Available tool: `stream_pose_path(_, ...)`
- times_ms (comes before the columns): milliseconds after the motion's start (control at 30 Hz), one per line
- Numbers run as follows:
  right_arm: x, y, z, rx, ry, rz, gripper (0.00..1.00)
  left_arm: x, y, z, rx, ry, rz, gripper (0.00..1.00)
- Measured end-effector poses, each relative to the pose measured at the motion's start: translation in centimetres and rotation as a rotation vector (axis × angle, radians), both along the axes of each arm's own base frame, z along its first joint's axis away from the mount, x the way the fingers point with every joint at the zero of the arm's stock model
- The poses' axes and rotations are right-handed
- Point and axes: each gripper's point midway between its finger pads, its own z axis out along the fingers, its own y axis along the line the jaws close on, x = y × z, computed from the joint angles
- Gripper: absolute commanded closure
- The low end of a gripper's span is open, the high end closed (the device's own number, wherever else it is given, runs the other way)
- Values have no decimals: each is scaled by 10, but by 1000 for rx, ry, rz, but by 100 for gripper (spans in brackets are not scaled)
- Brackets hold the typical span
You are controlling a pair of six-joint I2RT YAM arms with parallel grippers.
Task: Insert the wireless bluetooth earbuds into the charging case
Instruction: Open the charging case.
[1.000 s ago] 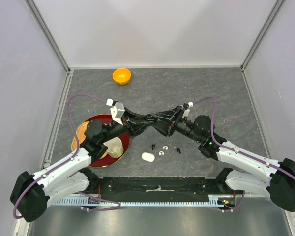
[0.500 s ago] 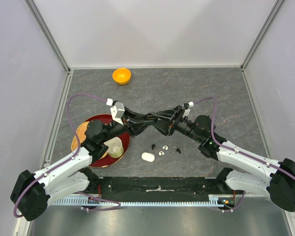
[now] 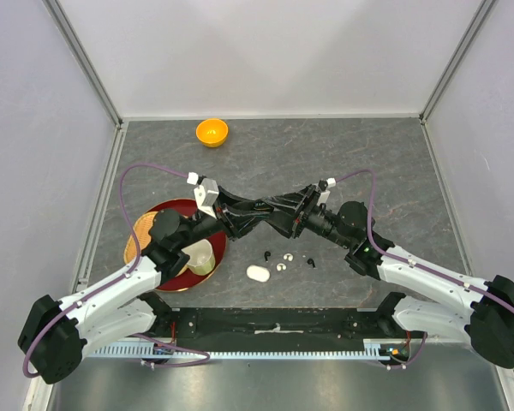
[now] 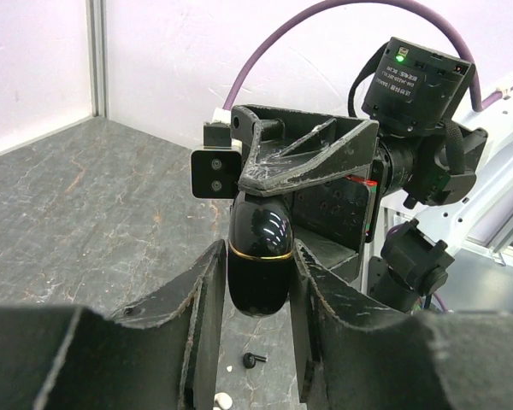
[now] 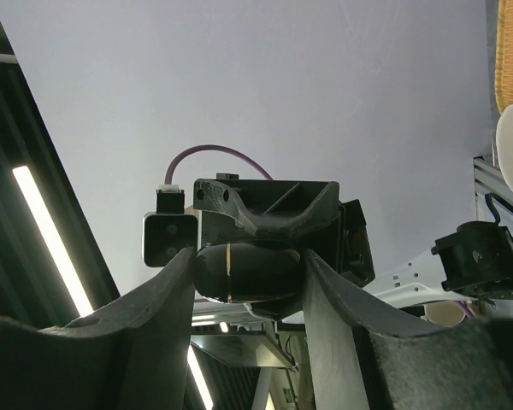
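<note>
Well, the four earbuds (image 3: 288, 256) lie loose on the bench (image 3: 368, 154), near a white oval case (image 3: 258, 273). Above them hangs the black charging case (image 4: 258, 235) — the right claw (image 5: 249, 260) pinches it by both sides, while the left claw (image 4: 256, 265) brackets its lower half; whether that one presses, I cannot tell.

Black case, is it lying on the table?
No, the right gripper holds the black case in the air above the table.
</note>
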Motion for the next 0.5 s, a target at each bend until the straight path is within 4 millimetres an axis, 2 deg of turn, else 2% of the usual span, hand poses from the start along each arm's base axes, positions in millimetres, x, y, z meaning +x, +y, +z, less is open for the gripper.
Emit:
stream_pose_path(33, 0, 0, 0, 0, 0, 0, 77, 0, 0, 0, 0, 0, 0, 64)
stream_pose_path(167, 0, 0, 0, 1, 3, 0, 77, 0, 0, 0, 1, 1, -1, 84)
stream_pose_path(300, 0, 0, 0, 1, 4, 0, 75, 0, 0, 0, 1, 0, -1, 98)
stream_pose_path(400, 0, 0, 0, 1, 4, 1, 59, 0, 0, -1, 1, 1, -1, 98)
stream_pose_path(433, 0, 0, 0, 1, 3, 1, 46, 0, 0, 0, 1, 1, -1, 98)
stream_pose_path(500, 0, 0, -1, -4, -3, -1, 31, 0, 0, 0, 1, 1, 1, 98)
